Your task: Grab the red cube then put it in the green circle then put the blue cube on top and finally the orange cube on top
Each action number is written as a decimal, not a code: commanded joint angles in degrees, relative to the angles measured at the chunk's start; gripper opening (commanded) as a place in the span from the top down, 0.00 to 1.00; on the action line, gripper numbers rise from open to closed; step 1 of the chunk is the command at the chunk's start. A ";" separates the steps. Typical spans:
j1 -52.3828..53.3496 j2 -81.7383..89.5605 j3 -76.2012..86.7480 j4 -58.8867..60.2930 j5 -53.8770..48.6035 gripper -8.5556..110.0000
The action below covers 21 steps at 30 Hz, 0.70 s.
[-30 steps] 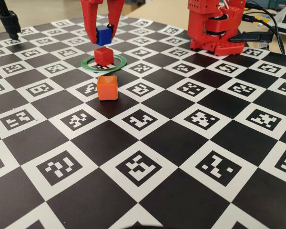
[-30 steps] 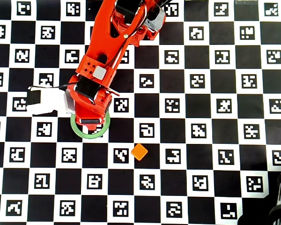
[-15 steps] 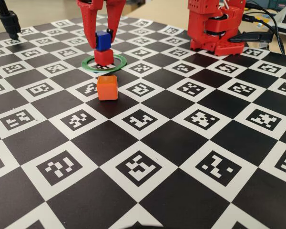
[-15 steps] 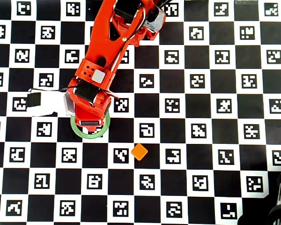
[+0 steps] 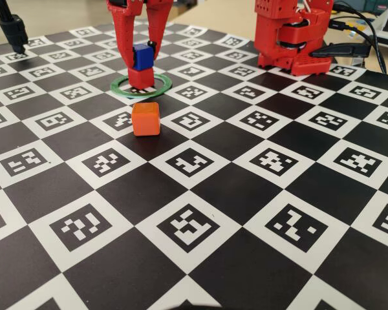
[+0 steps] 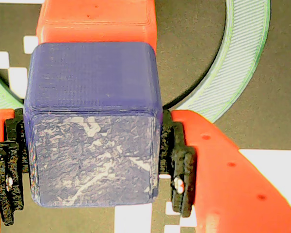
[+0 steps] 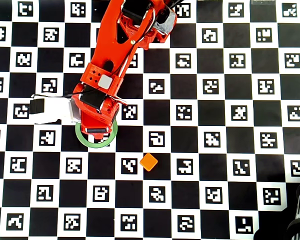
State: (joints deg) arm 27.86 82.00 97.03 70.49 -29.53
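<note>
Red printed arm, hand (black ridged pads).

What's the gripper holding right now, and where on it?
The gripper holds the blue cube by two opposite side faces, over the red cube.

We see the blue cube atop the red cube inside the green circle; the orange cube lies nearer the fixed camera, outside it.

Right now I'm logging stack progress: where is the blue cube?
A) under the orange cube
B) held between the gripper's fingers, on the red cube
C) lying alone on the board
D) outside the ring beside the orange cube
B: the fixed view shows the blue cube between the gripper fingers, on the red cube inside the green circle; the orange cube sits apart.
</note>
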 commanded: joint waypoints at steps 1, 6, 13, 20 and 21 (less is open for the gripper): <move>0.79 0.70 -0.62 -0.88 -0.53 0.93; 0.88 0.70 0.00 -0.88 -0.88 0.86; 1.05 0.79 0.35 -0.97 -0.79 0.70; 1.76 1.05 -0.44 -0.79 1.49 0.60; 1.76 1.05 -0.53 -0.79 1.58 0.59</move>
State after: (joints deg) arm 29.09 82.00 97.73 70.49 -28.30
